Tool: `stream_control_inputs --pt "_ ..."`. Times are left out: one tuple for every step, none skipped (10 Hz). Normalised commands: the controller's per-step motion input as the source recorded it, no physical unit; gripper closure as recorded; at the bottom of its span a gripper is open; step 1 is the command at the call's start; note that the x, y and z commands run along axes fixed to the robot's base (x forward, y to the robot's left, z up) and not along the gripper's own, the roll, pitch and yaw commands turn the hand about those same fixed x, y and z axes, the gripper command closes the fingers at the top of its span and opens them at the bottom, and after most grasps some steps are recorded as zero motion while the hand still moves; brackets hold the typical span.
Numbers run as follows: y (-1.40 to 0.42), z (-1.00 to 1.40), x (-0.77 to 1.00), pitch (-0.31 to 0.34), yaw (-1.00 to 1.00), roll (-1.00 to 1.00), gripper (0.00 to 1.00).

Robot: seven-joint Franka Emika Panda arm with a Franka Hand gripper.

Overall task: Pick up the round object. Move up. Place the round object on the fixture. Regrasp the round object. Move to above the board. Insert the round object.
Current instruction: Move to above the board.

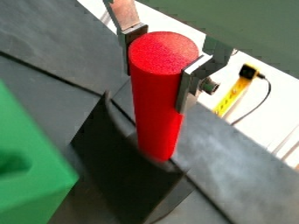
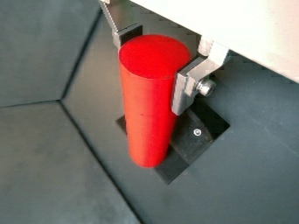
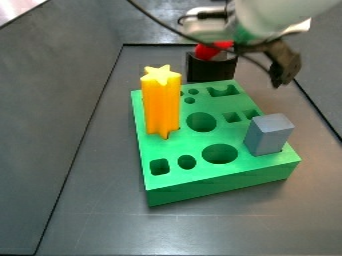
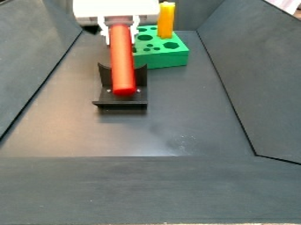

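gripper (image 1: pixel 160 59) clamps round object (image 1: pixel 156 96) near its top | peg's lower end seemingly in the air above fixture (image 1: pixel 122 171) | board (image 4: pixel 161 51) beyond

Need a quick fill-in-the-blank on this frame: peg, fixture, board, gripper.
1. The gripper holds the red cylinder peg near its ____ end.
2. The peg's lower end is in the air above the dark ____.
3. The star peg standing in the green board is coloured ____.
4. The grey-blue ____ sits on the board's corner.

Missing words: upper; fixture; orange-yellow; cube
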Motion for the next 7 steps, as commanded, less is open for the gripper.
stream_control_inputs --pt "-0.11 1.00 -0.07 -0.328 0.00 0.04 1.00" --pt "-0.10 1.00 -0.08 -0.291 -0.10 0.02 1.00" --pt "-0.10 1.00 -0.08 -0.263 -0.13 0.02 1.00" --pt "-0.09 1.00 -0.08 -0.198 -0.18 0.01 1.00" --pt "-0.08 1.00 -0.09 -0.145 -0.21 0.01 1.00" --pt "-0.06 1.00 -0.08 -0.075 -0.24 0.00 1.00" --pt "-0.06 1.00 -0.08 -0.040 -0.24 -0.01 1.00"
